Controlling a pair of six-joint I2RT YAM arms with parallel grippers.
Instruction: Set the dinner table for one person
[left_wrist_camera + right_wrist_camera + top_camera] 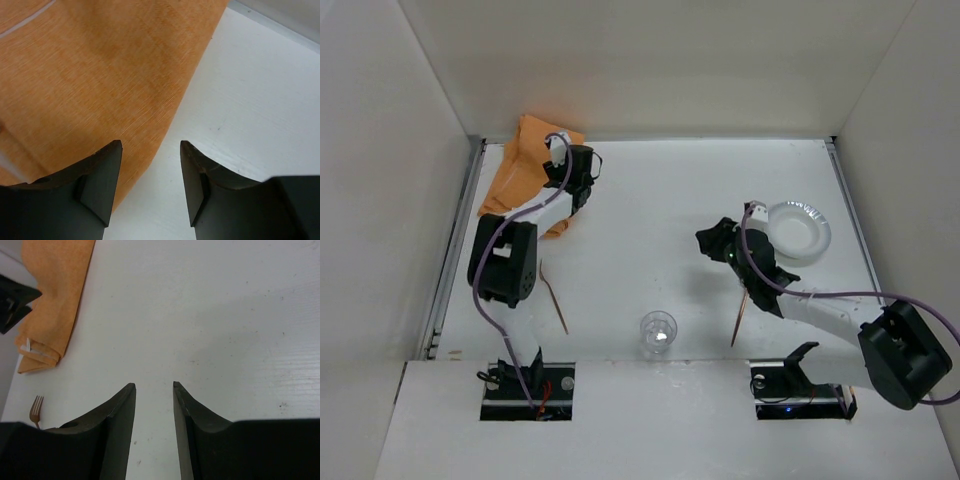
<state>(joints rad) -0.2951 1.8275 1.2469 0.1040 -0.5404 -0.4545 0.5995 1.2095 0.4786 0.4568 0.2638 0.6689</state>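
The dinner table (650, 210) is a large white tabletop. A crumpled orange cloth mat (525, 165) lies at its far left corner. My left gripper (582, 172) hovers over the mat's right edge, open and empty; in the left wrist view it (151, 145) straddles the border between the mat (90, 75) and the bare table (250, 100). My right gripper (707, 240) is open and empty over the table's middle, left of a white plate (797, 230). In the right wrist view it (154, 385) has only white tabletop between its fingers.
A clear glass (658, 332) stands near the front middle. A copper fork (554, 297) lies at the front left and also shows in the right wrist view (35, 410). Another copper utensil (741, 315) lies under my right arm. White walls enclose the table.
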